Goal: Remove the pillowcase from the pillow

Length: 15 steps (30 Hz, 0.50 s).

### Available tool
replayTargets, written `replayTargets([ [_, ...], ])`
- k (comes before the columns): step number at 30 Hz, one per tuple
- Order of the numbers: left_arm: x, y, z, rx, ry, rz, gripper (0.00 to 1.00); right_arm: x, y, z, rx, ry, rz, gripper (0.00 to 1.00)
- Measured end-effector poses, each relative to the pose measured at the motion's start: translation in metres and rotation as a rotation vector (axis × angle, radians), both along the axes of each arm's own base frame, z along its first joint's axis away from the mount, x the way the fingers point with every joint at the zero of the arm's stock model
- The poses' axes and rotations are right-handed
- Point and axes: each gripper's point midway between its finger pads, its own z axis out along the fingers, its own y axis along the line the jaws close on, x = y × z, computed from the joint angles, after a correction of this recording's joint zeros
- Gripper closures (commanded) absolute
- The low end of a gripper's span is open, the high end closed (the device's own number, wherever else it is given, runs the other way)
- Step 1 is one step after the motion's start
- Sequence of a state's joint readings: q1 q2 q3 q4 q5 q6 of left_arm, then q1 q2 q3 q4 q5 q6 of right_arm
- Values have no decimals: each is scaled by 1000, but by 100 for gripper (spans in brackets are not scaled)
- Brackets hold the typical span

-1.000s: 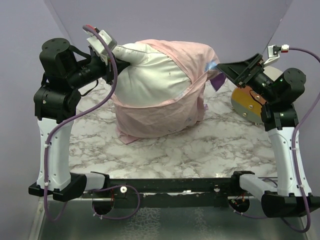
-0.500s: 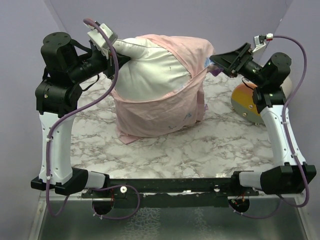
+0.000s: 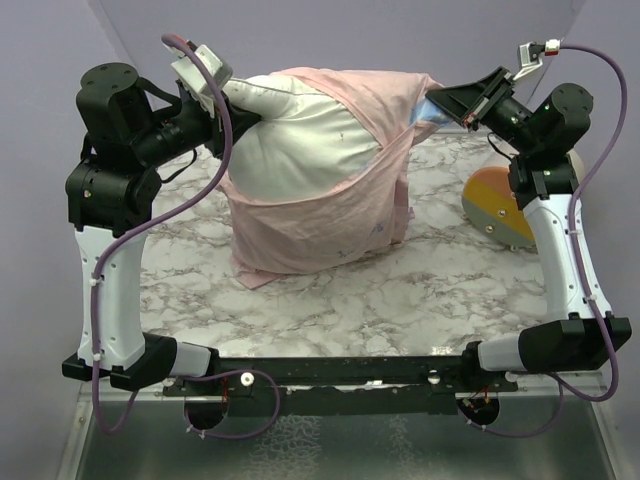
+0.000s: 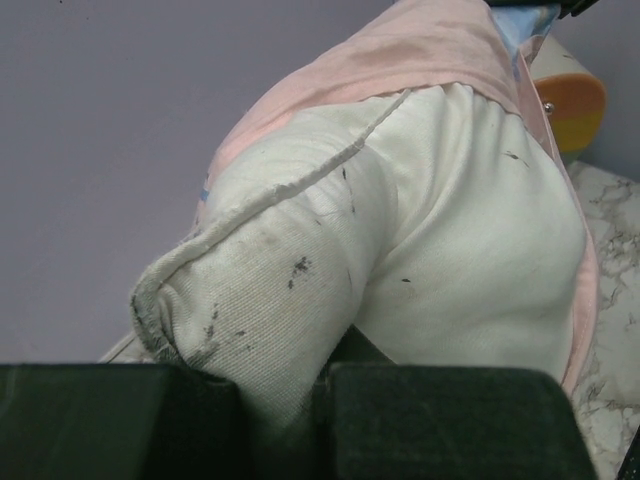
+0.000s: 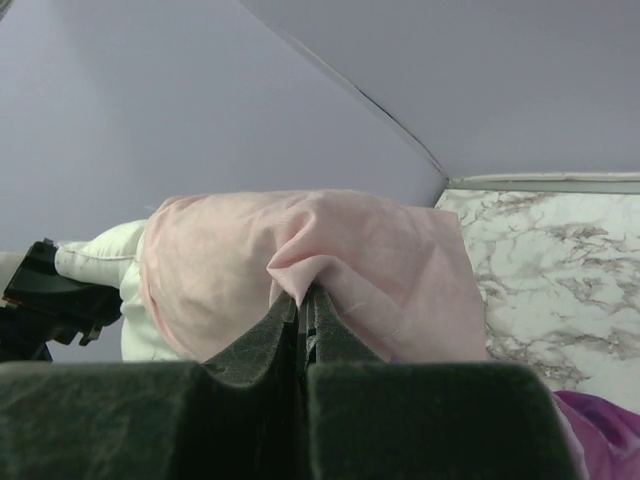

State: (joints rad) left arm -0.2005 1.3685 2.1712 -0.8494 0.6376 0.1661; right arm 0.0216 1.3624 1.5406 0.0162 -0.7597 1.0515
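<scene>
Now my left gripper (image 3: 238, 112) pinches one corner of the large plump white pillow (image 3: 300, 135), with the seam of that corner squeezed between the two dark pads. My right gripper (image 5: 303, 312) has its fingers pressed together on a small fold of the thin pillowcase (image 3: 320, 225), which shows here its plain pale pink inner side. This fold is at the end opposite to my left hand. The pillowcase wraps the right end and the lower part of the pillow above the white-grey marble table (image 3: 420, 300), and one band of it crosses the white front diagonally.

I think the main danger is the right grip: the fold is thin, so it can slide out of the pads when I pull. I cannot tell if the pillow itself is caught in this fold too; if yes, both hands pull the same thing and nothing comes off. The diagonal band can also tighten and block the cover. On the left only a corner is held, and a strong pull may make it slip free. The cream-and-orange cylinder (image 3: 498, 205) lies just beside my right arm and can be knocked
</scene>
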Motion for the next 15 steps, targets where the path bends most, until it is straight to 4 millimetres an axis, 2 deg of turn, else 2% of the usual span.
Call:
replayTargets([
  [4, -3, -2, -1, 0, 7, -18, 100, 13, -7, 10, 8, -6, -66, 99],
  [8, -13, -7, -5, 5, 31, -68, 100, 40, -27, 15, 5, 19, -233, 99],
  [10, -22, -10, -8, 11, 46, -106, 100, 52, -37, 11, -2, 39, -316, 99],
  [15, -46, -15, -19, 52, 85, -200, 100, 76, -62, -14, -11, 128, -485, 99],
])
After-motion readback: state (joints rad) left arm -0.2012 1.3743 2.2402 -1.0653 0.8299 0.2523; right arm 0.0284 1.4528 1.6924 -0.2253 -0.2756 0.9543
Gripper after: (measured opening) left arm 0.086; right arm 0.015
